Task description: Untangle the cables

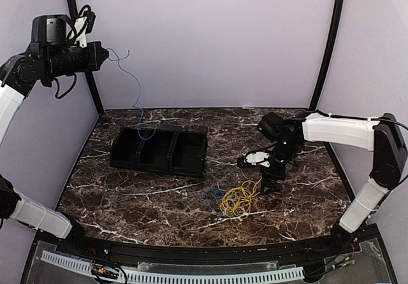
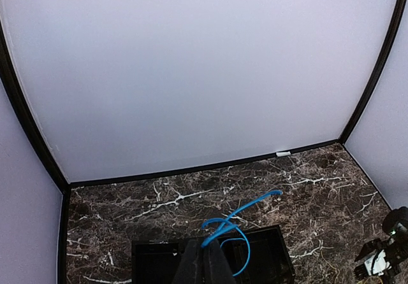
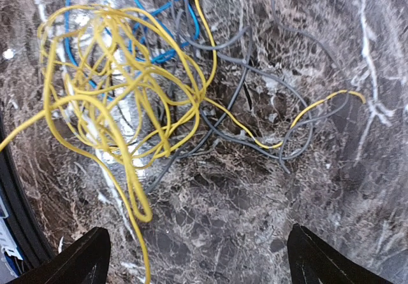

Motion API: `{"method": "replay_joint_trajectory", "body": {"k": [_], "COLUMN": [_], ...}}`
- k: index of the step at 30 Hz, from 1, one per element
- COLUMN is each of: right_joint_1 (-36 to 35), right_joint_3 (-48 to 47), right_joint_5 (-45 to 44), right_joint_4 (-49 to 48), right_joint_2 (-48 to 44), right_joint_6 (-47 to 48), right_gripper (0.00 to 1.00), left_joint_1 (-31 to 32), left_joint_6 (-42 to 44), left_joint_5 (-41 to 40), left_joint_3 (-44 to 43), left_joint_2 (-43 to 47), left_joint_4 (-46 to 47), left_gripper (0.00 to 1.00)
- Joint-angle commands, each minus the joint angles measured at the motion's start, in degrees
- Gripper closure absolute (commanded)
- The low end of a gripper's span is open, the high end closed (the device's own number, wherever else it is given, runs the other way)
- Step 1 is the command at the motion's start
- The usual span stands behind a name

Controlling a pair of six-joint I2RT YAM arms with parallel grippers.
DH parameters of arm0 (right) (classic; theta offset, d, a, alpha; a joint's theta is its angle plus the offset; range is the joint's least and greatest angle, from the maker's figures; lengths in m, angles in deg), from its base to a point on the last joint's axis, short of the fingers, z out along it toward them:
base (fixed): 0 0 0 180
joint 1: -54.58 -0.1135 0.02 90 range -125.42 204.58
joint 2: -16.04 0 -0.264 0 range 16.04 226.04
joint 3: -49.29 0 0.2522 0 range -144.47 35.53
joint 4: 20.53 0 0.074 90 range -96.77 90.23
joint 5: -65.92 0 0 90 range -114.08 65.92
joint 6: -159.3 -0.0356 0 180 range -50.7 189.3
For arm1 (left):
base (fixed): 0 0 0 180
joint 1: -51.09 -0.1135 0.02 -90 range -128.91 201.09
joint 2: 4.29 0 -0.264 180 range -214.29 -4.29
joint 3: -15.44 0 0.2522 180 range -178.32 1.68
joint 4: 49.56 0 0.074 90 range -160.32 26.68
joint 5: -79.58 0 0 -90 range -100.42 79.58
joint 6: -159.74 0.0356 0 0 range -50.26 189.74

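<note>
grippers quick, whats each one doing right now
Left gripper: shut on a blue cable, held high.
Right gripper: open, holding nothing, above the cable tangle.

My desk [image 1: 127, 201] is dark brown marble laced with white veins, and the tray [image 1: 153, 167] on it is plain matt black. In the tangle I see a bright yellow cable [image 1: 237, 198], a blue wire [image 1: 213, 198] and a dull grey-black cable [image 3: 237, 99]. The vivid blue cable [image 2: 236, 223] at my black left hand [image 1: 104, 55] stands out against pale lilac-white walls [image 1: 204, 42].
</note>
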Motion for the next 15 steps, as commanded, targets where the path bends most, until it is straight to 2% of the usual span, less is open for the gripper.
{"method": "replay_joint_trajectory", "body": {"k": [1, 4, 9, 15], "right_joint_1": [-0.80, -0.80, -0.74, -0.10], "right_joint_3": [0.23, 3.47, 10.80, 14.72], "right_joint_5": [1.36, 0.31, 0.18, 3.08], "right_joint_4": [2.74, -1.37, -14.31, -19.20], "right_joint_2": [-6.18, -6.54, -6.50, -5.49], "right_joint_6": [3.67, 1.79, -3.67, -3.69], "right_gripper": [0.01, 0.01, 0.01, 0.01], "left_joint_1": [-0.96, -1.96, -5.24, -8.70], "left_joint_6": [1.42, 1.82, 2.10, 2.25], "left_joint_5": [-0.61, -2.54, -3.15, -3.05], "left_joint_3": [0.31, 0.98, 1.41, 0.14], "left_joint_2": [0.05, -0.18, -0.81, -3.66], "left_joint_4": [-1.85, -1.07, 0.66, 1.20], "left_gripper": [1.00, 1.00, 1.00, 1.00]}}
